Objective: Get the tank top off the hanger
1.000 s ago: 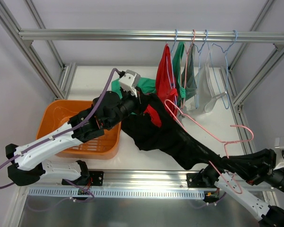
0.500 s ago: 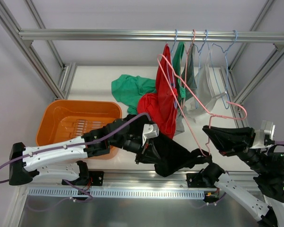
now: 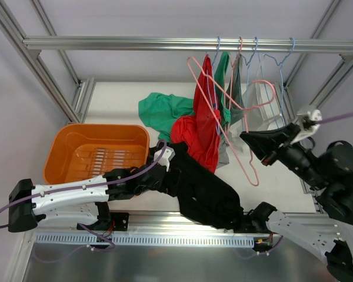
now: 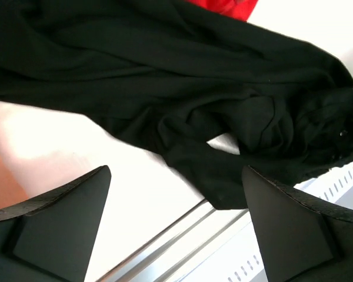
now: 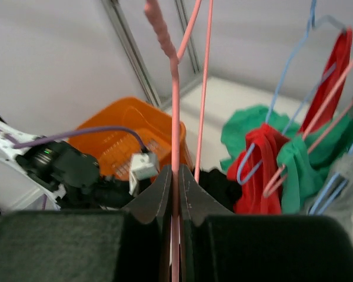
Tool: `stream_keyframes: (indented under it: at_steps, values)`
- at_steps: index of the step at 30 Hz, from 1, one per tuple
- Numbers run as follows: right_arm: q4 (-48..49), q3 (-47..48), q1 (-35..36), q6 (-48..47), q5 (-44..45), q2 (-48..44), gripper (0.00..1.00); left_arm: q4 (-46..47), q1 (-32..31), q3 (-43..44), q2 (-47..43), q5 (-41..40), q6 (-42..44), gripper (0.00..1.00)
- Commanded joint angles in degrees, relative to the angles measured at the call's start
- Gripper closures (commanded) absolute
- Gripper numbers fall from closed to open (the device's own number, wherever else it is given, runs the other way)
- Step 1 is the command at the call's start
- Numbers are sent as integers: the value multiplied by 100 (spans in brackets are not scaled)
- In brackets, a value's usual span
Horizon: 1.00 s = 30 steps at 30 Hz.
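Note:
The black tank top [image 3: 207, 191] lies crumpled on the white table near its front edge, off the hanger. In the left wrist view the tank top [image 4: 165, 88] lies just beyond my left gripper [image 4: 176, 226], which is open wide with nothing between its fingers. In the top view my left gripper [image 3: 174, 175] sits at the garment's left edge and blends into the dark cloth. The bare pink hanger [image 3: 226, 103] is held up in the air to the right, with my right gripper [image 3: 250, 141] shut on its wire. In the right wrist view the pink hanger [image 5: 175, 117] runs up from the right gripper [image 5: 175, 179].
An orange basket [image 3: 94, 153] stands at the left. A green garment [image 3: 162, 111] and a red one [image 3: 197, 135] lie on the table behind the tank top. Blue and pink hangers with red, green and grey garments hang from the rail [image 3: 135, 43] at the upper right.
My left gripper has opened and let go of the black tank top, which now rests on the table. The right gripper has swung the bare pink hanger up toward the rail.

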Motion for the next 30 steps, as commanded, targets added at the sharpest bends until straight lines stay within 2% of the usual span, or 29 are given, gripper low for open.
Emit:
stream_keyframes:
  at_steps: [1, 8, 12, 17, 24, 30]
  values:
    - [-1001, 154, 25, 677, 660, 503, 100, -548, 26, 434, -374, -832, -233, 1]
    - [-1293, 759, 182, 671, 1461, 1619, 100, -1673, 26, 1435, -1138, -683, 223, 1]
    - [-1013, 1094, 288, 574, 1560, 2252, 100, -1753, 26, 1805, -1192, -183, 444, 1]
    - [-862, 1506, 306, 547, 1480, 2727, 100, -1727, 17, 1727, -964, 547, 489, 1]
    - [-809, 2568, 297, 346, 2147, 3729, 100, -1692, 8, 1375, -1516, 4, 146, 1]
    - [-800, 3536, 280, 205, 2289, 4810, 100, -1630, 8, 1366, -1878, -59, 347, 1]
